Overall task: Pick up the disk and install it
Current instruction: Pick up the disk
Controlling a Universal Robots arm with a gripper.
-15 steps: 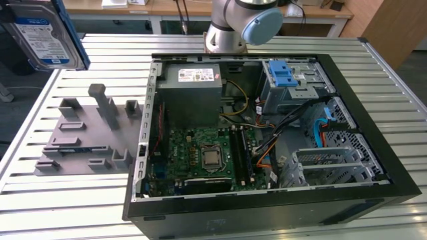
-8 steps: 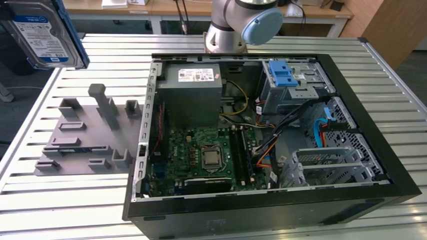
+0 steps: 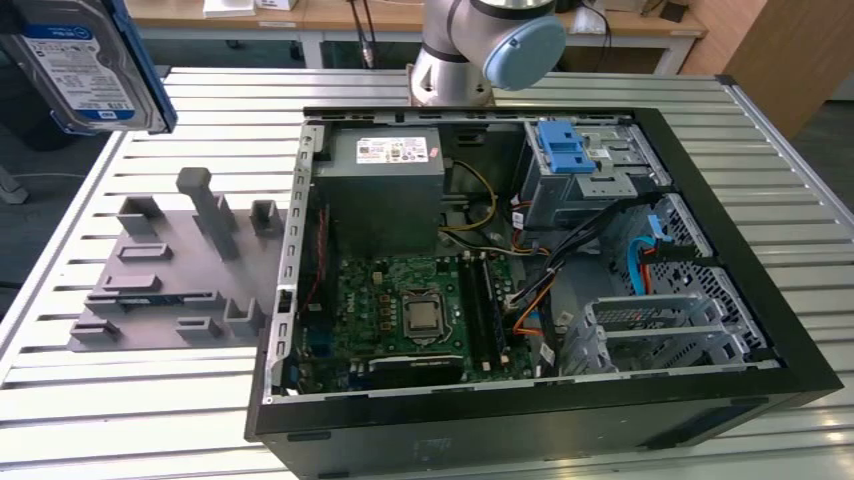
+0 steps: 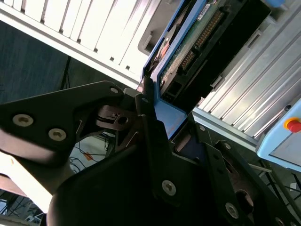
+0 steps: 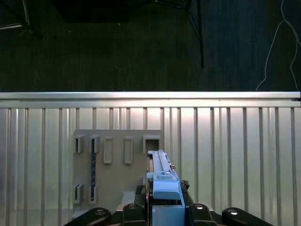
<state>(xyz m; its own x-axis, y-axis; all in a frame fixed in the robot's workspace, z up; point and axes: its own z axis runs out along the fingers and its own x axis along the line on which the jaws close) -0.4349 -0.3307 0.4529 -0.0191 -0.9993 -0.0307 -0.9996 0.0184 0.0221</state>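
The black claw (image 5: 165, 209) seems clamped on the rectangular silver-metal disk (image 3: 83, 70) with blue rails, above the grey slotted holder (image 3: 167, 275).

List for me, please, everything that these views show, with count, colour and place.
disk: one, silver with blue-and-white label and blue rails, in the air at the exterior view's upper left
computer case: one, black, open, lying on the table
power-supply box: one, grey, inside the case at the end near the arm
motherboard: one, green, on the case floor
latch piece: one, blue, on the case's drive bay
fixture block: one, grey, on the table to the exterior view's left of the case
table: one, silver, slatted
arm: one, grey and light blue, behind the case
gripper: one, black, shut on the disk's blue rail
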